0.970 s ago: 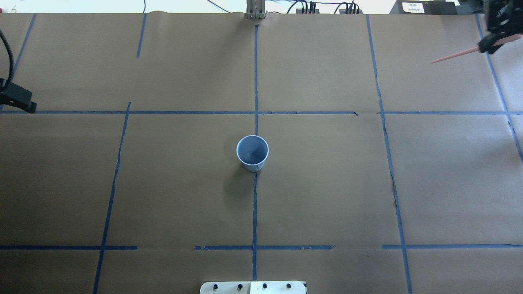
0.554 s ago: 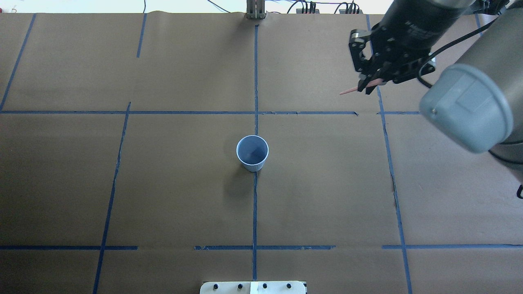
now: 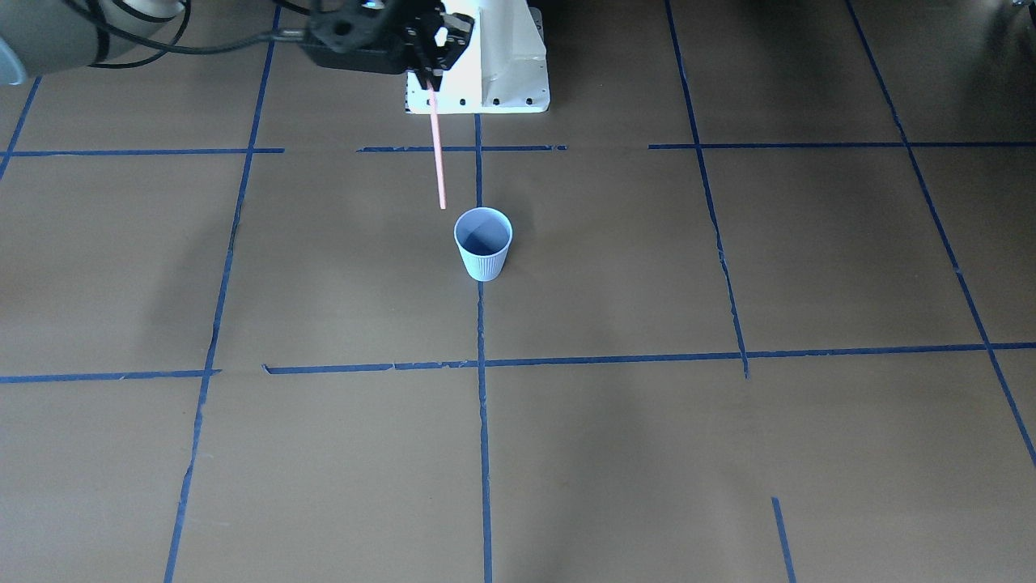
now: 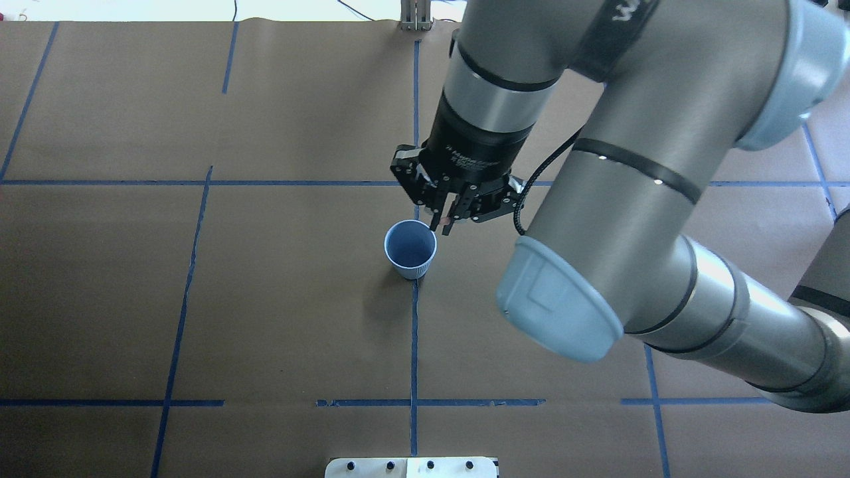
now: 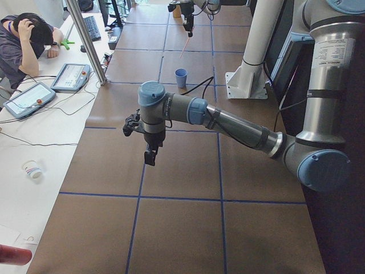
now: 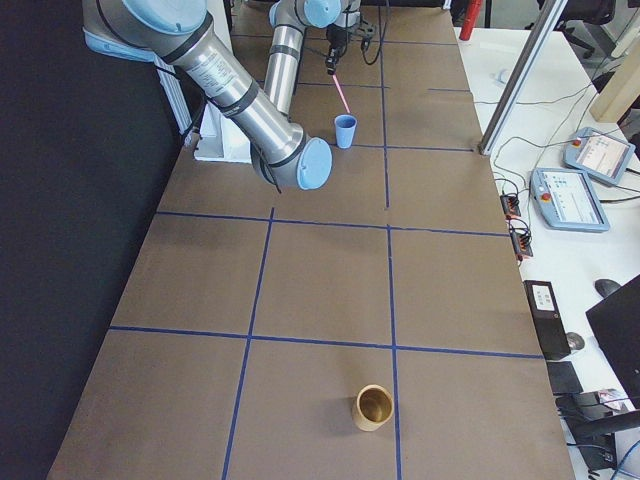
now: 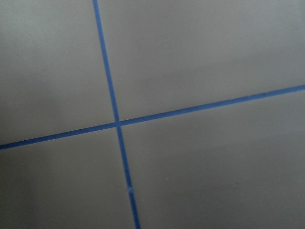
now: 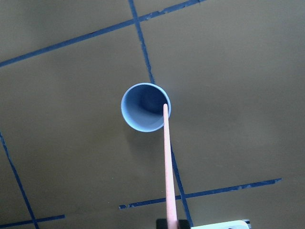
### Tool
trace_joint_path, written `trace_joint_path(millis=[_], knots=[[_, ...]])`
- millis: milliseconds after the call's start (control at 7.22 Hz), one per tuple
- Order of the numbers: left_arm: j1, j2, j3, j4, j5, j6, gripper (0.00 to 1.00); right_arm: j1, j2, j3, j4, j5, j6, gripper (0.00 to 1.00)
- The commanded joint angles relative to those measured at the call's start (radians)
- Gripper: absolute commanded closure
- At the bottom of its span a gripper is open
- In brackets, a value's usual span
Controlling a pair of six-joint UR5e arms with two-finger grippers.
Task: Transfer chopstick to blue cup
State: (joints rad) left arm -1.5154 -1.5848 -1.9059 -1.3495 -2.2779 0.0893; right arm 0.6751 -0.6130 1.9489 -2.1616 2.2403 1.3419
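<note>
The R gripper (image 4: 443, 224) hangs over the table (image 4: 265, 318), just beside the blue cup (image 4: 410, 249), at the far-right part of its rim in the overhead view. Its fingers (image 4: 434, 218) are pinched on the upper end of the chopstick (image 3: 437, 150). From overhead only a small pink bit shows btw. them. The stick hangs down from the fingers, nearly vertical w/ a slight tilt, and most of its length is free below the grip. In the front view the lower tip ends just left of the cup's rim and does not touch it. In the R wrist view the stick runs from the bottom edge up to the cup, and its tip lies over the rim on the right side of that view. Both side views show the tip a bit above the cup's mouth, i.e. not yet inside. The cup stands upright on a blue tape line (image 3: 479, 324), approx. at the table's centre.

The L gripper (image 5: 150, 156) shows only in the left side view. It points down over the table, well apart from the cup, and whether its fingers are spread or together cannot be told. The L wrist view gives only brown paper and a crossing of tape lines. A brown cup (image 6: 375, 407) stands near the table's right end, far from the blue one. A person (image 5: 17, 48) sits at the side desk.
</note>
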Motion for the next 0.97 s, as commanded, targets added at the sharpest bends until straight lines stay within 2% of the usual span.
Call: trace_joint_path(millis=[0,139,693,831], knots=[[-0.009,0.022,0.014,-0.003,-0.006,0.024,0.00,-0.063,0.036,-0.120,0.095,-0.027,0.019,1.00],[-0.014,0.022,0.013,-0.003,-0.021,0.024,0.00,-0.075,0.039,-0.166,0.123,-0.060,0.019,1.00],[-0.019,0.023,0.011,-0.005,-0.046,0.024,0.00,-0.086,0.010,-0.179,0.123,-0.061,0.019,0.99],[-0.019,0.026,0.011,-0.005,-0.046,0.024,0.00,-0.086,0.012,-0.180,0.132,-0.061,0.020,0.74]])
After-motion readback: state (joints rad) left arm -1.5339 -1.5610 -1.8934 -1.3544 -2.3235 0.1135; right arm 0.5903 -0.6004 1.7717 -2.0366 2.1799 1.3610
